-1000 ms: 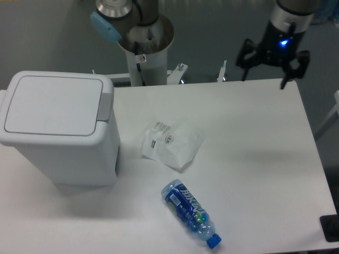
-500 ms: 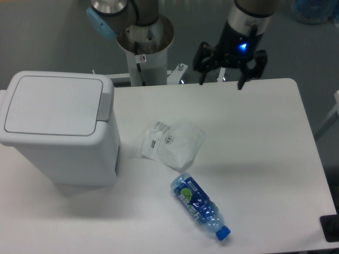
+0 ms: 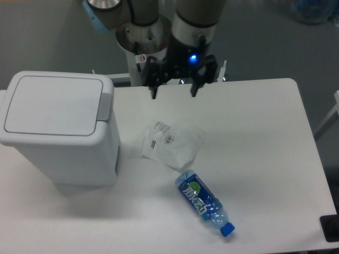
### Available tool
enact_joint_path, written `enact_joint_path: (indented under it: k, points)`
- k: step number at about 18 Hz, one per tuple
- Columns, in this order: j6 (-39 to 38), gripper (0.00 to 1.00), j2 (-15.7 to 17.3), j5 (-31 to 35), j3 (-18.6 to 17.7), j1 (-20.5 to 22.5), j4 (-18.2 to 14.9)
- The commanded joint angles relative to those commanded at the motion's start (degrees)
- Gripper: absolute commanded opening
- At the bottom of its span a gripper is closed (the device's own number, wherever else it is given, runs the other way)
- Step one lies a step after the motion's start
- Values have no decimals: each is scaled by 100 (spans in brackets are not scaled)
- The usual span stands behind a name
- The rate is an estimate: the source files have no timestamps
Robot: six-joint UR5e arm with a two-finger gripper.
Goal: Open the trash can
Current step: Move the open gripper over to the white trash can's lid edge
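The trash can (image 3: 58,132) is a large boxy white bin standing at the table's left side. Its flat lid (image 3: 50,103) is shut, with the push tab (image 3: 106,105) on its right edge. My gripper (image 3: 175,91) hangs above the table's back edge, to the right of the can and apart from it. Its two dark fingers (image 3: 154,91) point down, spread wide, with nothing between them. A blue light glows on its body.
A crumpled clear plastic bag (image 3: 172,143) lies mid-table, just below the gripper. A blue-labelled plastic bottle (image 3: 204,202) lies on its side near the front. The arm's base column (image 3: 142,42) stands behind the table. A dark object (image 3: 330,228) sits at the front right corner.
The gripper has swept left along the table's back edge, from the far right to about the middle. The bottle has rolled a little to the right and toward the back.
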Motion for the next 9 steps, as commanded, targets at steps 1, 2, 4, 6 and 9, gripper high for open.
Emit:
enact_joint_path:
  k: [1, 2, 4, 6, 9]
  points:
    - [0, 100, -44, 17, -26, -97, 9]
    - [0, 100, -53, 26, -79, -167, 9]
    - [0, 100, -45, 17, -237, -281, 17]
    - [0, 100, -44, 9, -264, -413, 17]
    - [0, 100, -9, 0, -264, -519, 26]
